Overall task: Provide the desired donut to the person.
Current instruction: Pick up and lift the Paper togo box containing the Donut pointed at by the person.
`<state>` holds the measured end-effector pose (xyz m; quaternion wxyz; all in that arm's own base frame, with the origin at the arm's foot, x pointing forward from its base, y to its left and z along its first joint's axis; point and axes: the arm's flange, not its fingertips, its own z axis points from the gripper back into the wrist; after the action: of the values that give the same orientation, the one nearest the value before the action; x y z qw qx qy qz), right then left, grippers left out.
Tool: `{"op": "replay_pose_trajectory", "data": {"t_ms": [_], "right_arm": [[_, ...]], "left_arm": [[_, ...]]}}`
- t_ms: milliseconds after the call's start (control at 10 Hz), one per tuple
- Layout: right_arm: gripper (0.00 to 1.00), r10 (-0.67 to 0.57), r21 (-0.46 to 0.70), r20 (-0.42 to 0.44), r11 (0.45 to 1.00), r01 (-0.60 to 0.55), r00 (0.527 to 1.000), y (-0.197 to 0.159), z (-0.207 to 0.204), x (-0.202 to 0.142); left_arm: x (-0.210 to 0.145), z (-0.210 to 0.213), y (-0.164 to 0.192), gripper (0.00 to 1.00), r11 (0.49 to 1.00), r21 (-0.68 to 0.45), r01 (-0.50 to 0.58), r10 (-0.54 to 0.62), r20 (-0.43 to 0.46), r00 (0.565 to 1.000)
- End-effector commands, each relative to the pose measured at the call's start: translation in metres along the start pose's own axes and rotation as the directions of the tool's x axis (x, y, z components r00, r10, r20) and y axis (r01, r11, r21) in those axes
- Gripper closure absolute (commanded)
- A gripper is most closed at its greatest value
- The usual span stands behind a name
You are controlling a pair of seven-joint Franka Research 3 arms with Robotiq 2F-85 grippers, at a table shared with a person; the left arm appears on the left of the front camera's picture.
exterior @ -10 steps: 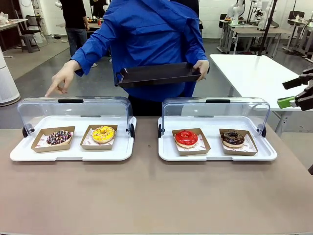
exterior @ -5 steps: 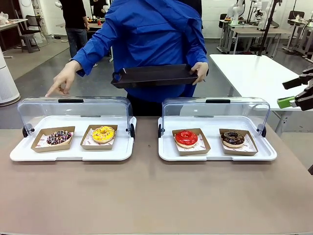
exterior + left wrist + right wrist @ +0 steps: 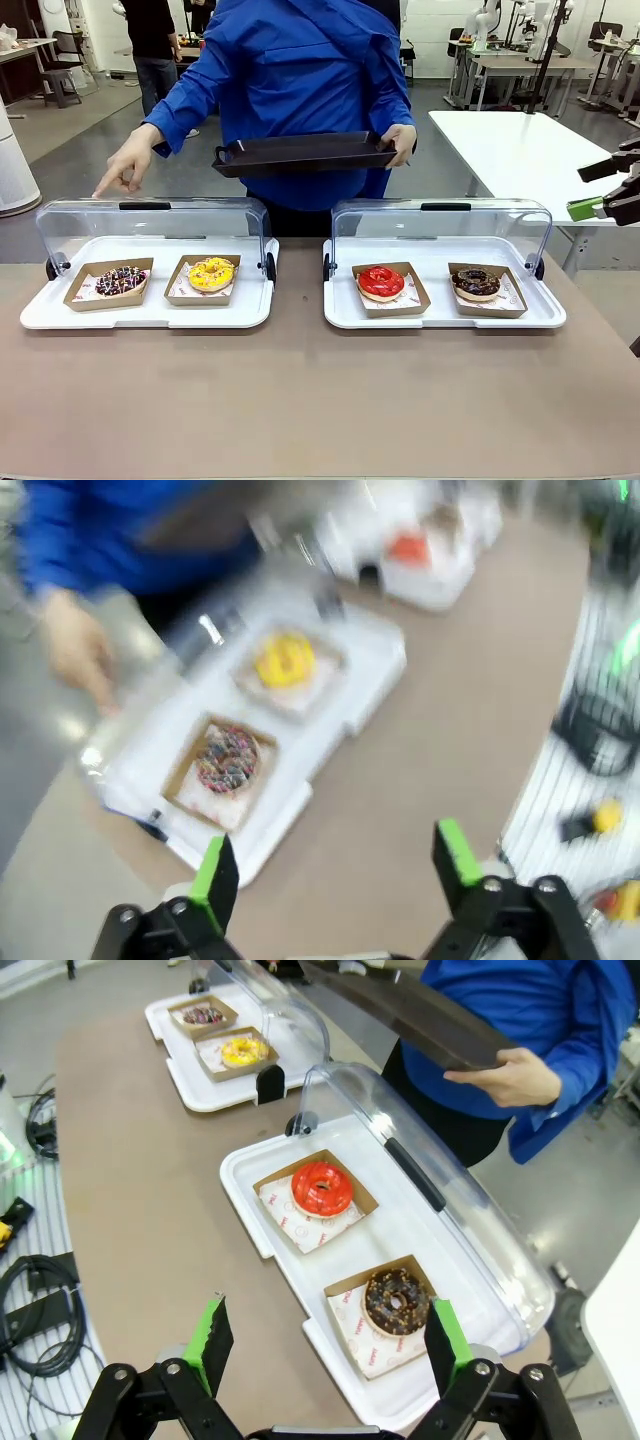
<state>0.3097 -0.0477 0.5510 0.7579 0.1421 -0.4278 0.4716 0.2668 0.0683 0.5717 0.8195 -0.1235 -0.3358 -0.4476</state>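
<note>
The person (image 3: 300, 70) in a blue shirt stands at the far side with a dark tray (image 3: 300, 153) in one hand. Their other hand (image 3: 125, 168) points a finger down over the left end of the left case, above the sprinkled chocolate donut (image 3: 120, 280) (image 3: 228, 760). A yellow donut (image 3: 211, 273) lies beside it. The right case holds a red donut (image 3: 381, 282) (image 3: 322, 1188) and a chocolate donut (image 3: 476, 283) (image 3: 397, 1301). My left gripper (image 3: 335, 865) hovers open, high to the left of the left case, in a blurred view. My right gripper (image 3: 325, 1345) (image 3: 580, 190) is open beyond the table's right edge.
Both white display cases (image 3: 150, 312) (image 3: 440, 318) have their clear lids (image 3: 150, 225) (image 3: 440, 230) swung back. Each donut lies in a brown paper tray. Bare brown tabletop (image 3: 300, 400) stretches in front of the cases. A white table (image 3: 520, 150) stands at the back right.
The person has shifted the dark tray a little to the left. The pointing hand has stayed over the left case. My right gripper has not moved.
</note>
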Motion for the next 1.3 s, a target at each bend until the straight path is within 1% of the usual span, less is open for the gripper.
{"op": "replay_pose_trajectory", "data": {"t_ms": [0,100,200,300,400,500,600,700,900,1000,1100,1200], "right_arm": [[0.00,0.010,0.009,0.014,1.000,-0.010,1.000,0.000,-0.001,-0.001],[0.00,0.010,0.009,0.014,1.000,-0.010,1.000,0.000,-0.001,-0.001],[0.00,0.010,0.009,0.014,1.000,-0.010,1.000,0.000,-0.001,-0.001],[0.00,0.010,0.009,0.014,1.000,-0.010,1.000,0.000,-0.001,-0.001],[0.00,0.010,0.009,0.014,1.000,-0.010,1.000,0.000,-0.001,-0.001],[0.00,0.010,0.009,0.014,1.000,-0.010,1.000,0.000,-0.001,-0.001],[0.00,0.010,0.009,0.014,1.000,-0.010,1.000,0.000,-0.001,-0.001],[0.00,0.010,0.009,0.014,1.000,-0.010,1.000,0.000,-0.001,-0.001],[0.00,0.010,0.009,0.014,1.000,-0.010,1.000,0.000,-0.001,-0.001],[0.00,0.010,0.009,0.014,1.000,-0.010,1.000,0.000,-0.001,-0.001],[0.00,0.010,0.009,0.014,1.000,-0.010,1.000,0.000,-0.001,-0.001],[0.00,0.010,0.009,0.014,1.000,-0.010,1.000,0.000,-0.001,-0.001]], "left_arm": [[0.015,-0.021,0.016,0.00,0.973,-0.046,0.225,-0.228,-0.288,0.930],[0.013,-0.049,0.019,0.00,0.941,-0.126,0.313,-0.338,-0.325,0.883],[0.009,-0.079,0.025,0.00,0.911,-0.130,0.392,-0.413,-0.338,0.846],[-0.003,-0.112,0.030,0.00,0.886,-0.143,0.440,-0.460,-0.385,0.800],[-0.016,-0.142,0.035,0.00,0.878,-0.203,0.433,-0.478,-0.374,0.795],[-0.025,-0.167,0.038,0.00,0.896,-0.211,0.390,-0.443,-0.394,0.805],[-0.032,-0.186,0.047,0.00,0.907,-0.188,0.377,-0.421,-0.394,0.817],[-0.038,-0.199,0.051,0.00,0.889,-0.222,0.402,-0.458,-0.392,0.798],[-0.051,-0.227,0.064,0.00,0.910,-0.174,0.377,-0.414,-0.427,0.804],[-0.058,-0.239,0.073,0.00,0.924,-0.159,0.347,-0.381,-0.433,0.817],[-0.062,-0.245,0.075,0.00,0.933,-0.167,0.318,-0.359,-0.447,0.819],[-0.062,-0.248,0.078,0.00,0.934,-0.148,0.325,-0.356,-0.460,0.813]]}}
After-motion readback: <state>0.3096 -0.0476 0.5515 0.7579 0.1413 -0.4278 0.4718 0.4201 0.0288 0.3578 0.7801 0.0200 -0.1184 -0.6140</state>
